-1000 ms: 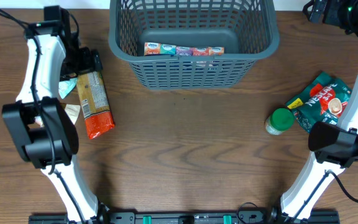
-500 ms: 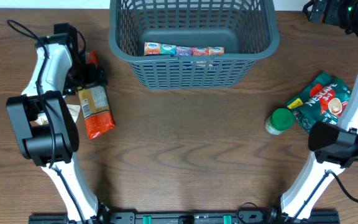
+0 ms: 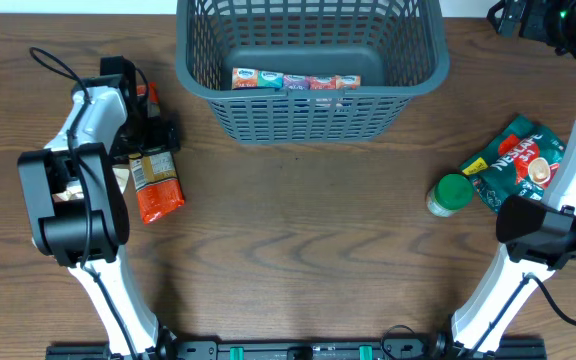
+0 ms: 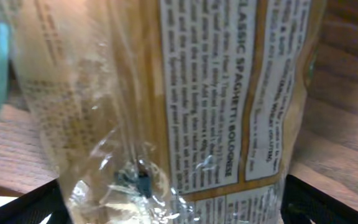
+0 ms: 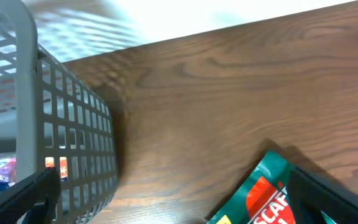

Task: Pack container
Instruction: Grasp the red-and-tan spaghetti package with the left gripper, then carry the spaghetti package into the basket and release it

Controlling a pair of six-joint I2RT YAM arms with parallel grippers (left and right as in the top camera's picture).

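Brown wood-grain table (image 3: 298, 250) runs across the whole overhead frame, and the large dark grey slotted plastic basket (image 3: 308, 110) sits at the top centre of it, open side up, with its near wall between me and its floor. My left gripper (image 3: 153, 133) is at the upper left of the frame, jaws spread wide astride the middle of the long clear-plastic spaghetti packet with the orange-red end (image 3: 154, 180). In the left wrist view the packet fills the frame, so I judge I have no hold on it yet. The trouble I foresee is the slick film: a grip on so long a packet could let it sag, swing or slide out, and its trailing end might catch the basket's rim on the way over. My right gripper (image 5: 176, 193) hangs spread and empty at the upper right, near the basket's corner. It is close enough that a careless sweep could nudge the basket. Below it lie the green foil coffee pouch (image 3: 513, 160) and the small green-lidded jar (image 3: 450, 193), which I judge would roll if bumped. A dropped packet could also crush the row of small colourful cartons (image 3: 296, 80) inside the basket.
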